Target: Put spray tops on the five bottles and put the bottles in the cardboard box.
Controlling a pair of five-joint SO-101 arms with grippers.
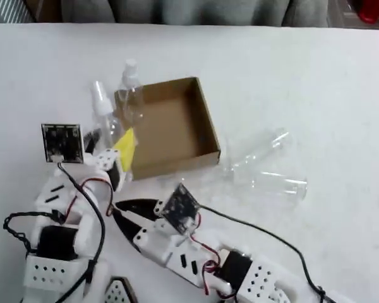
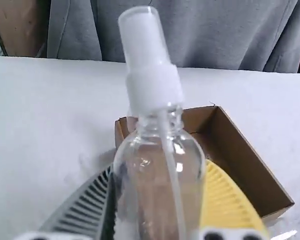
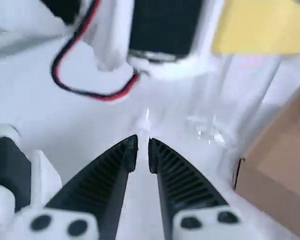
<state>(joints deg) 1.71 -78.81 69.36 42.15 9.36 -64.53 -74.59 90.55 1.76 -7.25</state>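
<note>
Left claw point(image 2: 157, 202) pinches a capped bottle point(image 2: 157, 160) at 9 o'clock of the box point(image 2: 242, 152), we guess for loading; right claw point(image 3: 142, 150) nearly closed, empty.

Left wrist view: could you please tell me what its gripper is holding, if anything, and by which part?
The left gripper holds a clear spray bottle by its body, below the shoulder; the spray top is already on.

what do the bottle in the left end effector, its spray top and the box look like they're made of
Bottle: clear and glossy, likely plastic, though glass can't be ruled out. The dip tube and the box edge show through it.
Spray top: white, fairly matte, plastic by its look, with a seemingly translucent cap.
Cardboard box: brown, matte cardboard with thin upright walls.
</note>
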